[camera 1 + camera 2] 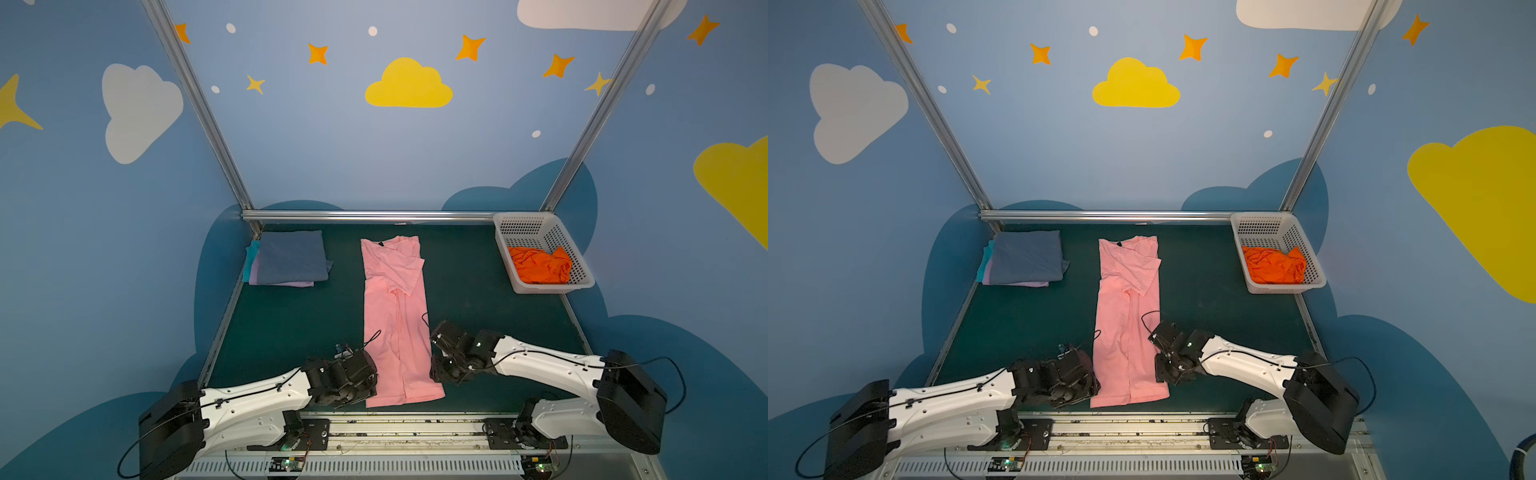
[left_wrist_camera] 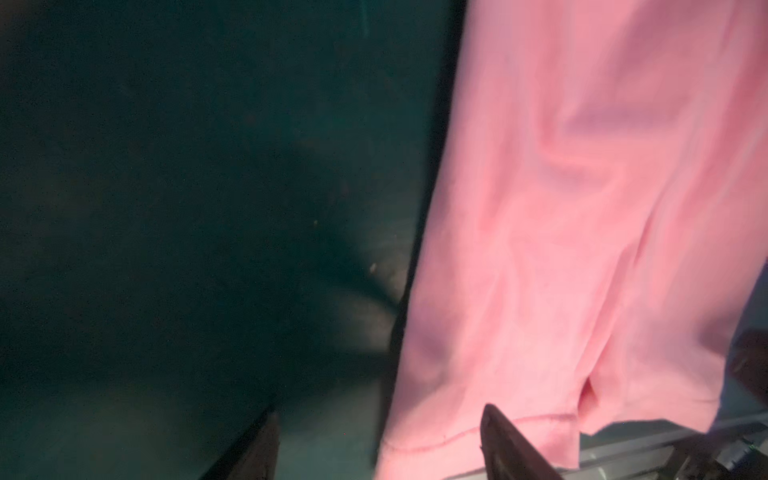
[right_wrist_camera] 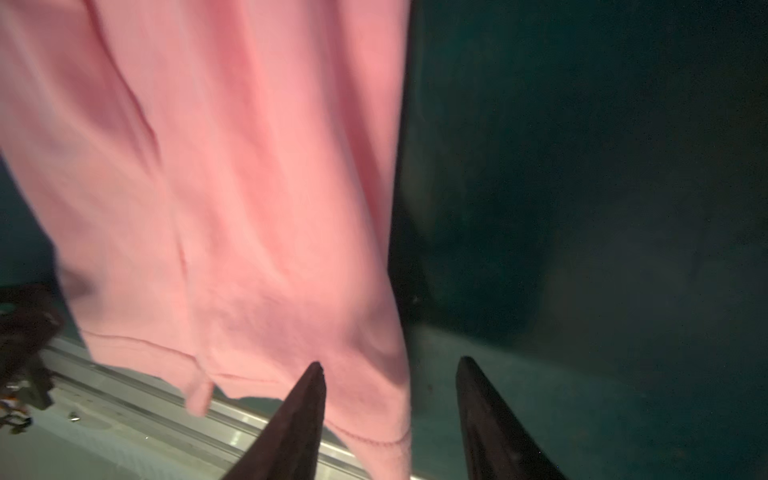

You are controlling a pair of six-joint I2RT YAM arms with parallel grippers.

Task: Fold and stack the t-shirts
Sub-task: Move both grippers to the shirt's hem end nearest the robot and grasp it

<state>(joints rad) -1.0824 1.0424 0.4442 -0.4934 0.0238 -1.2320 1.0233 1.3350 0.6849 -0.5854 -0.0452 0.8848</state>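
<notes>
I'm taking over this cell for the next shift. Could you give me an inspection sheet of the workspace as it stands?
Surface: green mat, bare between items.
Job's things: pink shirt flat mid-mat, sides folded in, a long strip; folded stack far left, slate-blue on top; orange shirt crumpled in basket, far right.
Clutter: nothing seen.
Grippers: left gripper open at pink shirt's near left corner; right gripper open at its near right edge.
Cables: black cable loops at wrists and arm bases.
Surroundings: blue walls with clouds and stars; metal frame.
</notes>
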